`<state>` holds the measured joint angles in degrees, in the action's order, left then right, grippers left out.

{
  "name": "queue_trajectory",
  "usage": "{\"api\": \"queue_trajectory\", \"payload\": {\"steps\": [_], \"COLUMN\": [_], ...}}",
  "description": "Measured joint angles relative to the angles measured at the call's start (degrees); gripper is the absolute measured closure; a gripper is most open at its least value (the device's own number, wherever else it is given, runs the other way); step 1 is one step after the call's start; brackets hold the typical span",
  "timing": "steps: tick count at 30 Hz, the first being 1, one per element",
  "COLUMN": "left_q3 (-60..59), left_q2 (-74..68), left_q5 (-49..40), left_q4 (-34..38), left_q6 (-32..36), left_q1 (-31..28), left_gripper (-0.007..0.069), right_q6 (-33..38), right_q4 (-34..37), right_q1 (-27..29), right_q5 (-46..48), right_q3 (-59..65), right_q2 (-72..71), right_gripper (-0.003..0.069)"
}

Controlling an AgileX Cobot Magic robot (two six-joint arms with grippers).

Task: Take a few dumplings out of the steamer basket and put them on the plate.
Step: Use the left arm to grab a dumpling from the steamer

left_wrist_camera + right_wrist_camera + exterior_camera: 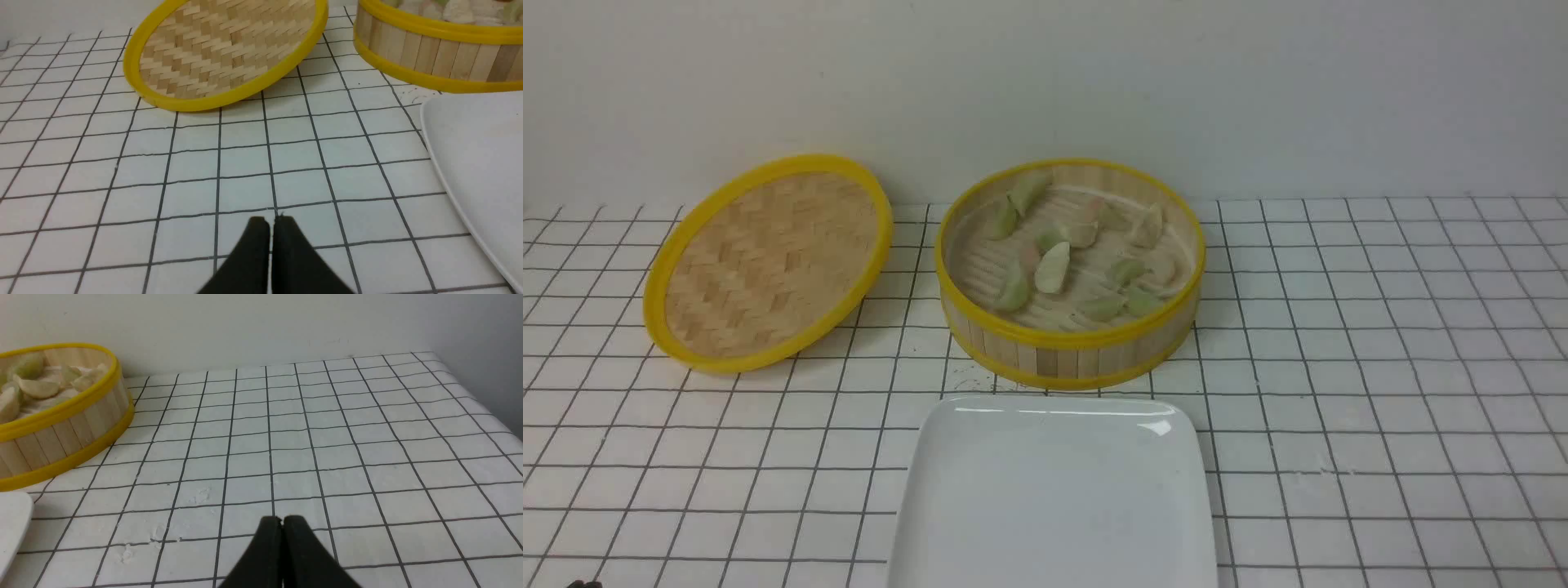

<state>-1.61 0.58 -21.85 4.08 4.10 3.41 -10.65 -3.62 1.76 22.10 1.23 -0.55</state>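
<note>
The steamer basket (1070,355) stands at the middle back of the table, with several pale green and cream dumplings (1052,268) on its ridged floor. The white plate (947,457) lies in front of it, nothing on it. In the left wrist view my left gripper (271,220) is shut and empty over bare cloth, with the plate's edge (457,163) and the basket (429,53) off to one side. In the right wrist view my right gripper (282,519) is shut and empty; the basket (65,433) and dumplings (39,388) lie well away. Neither gripper shows in the front view.
The flat woven lid (768,261) with a yellow rim leans tilted left of the basket, and shows in the left wrist view (224,53). A white checked cloth (1380,367) covers the table. A plain wall (1258,90) stands behind.
</note>
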Motion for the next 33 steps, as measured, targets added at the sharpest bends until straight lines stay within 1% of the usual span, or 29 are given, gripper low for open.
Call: {"api": "queue_trajectory", "payload": {"steps": [25,27,30,33], "left_q3": [0.00,0.00,0.00,0.00], "left_q2": [0.00,0.00,0.00,0.00], "left_q5": [0.00,0.00,0.00,0.00], "left_q4": [-1.22,-1.61,-4.75,-5.37], "left_q6": [0.54,0.59,0.59,0.59], "left_q1": [0.00,0.00,0.00,0.00], "left_gripper": [0.0631,0.0631,0.0631,0.0631], "right_q6": [0.00,0.00,0.00,0.00], "right_q4": [0.00,0.00,0.00,0.00], "right_q1": [0.00,0.00,0.00,0.00], "right_q5": [0.00,0.00,0.00,0.00], "right_q3": [0.00,0.00,0.00,0.00], "right_q2": [0.00,0.00,0.00,0.00], "right_gripper": [0.0669,0.0669,0.0669,0.0669]}}
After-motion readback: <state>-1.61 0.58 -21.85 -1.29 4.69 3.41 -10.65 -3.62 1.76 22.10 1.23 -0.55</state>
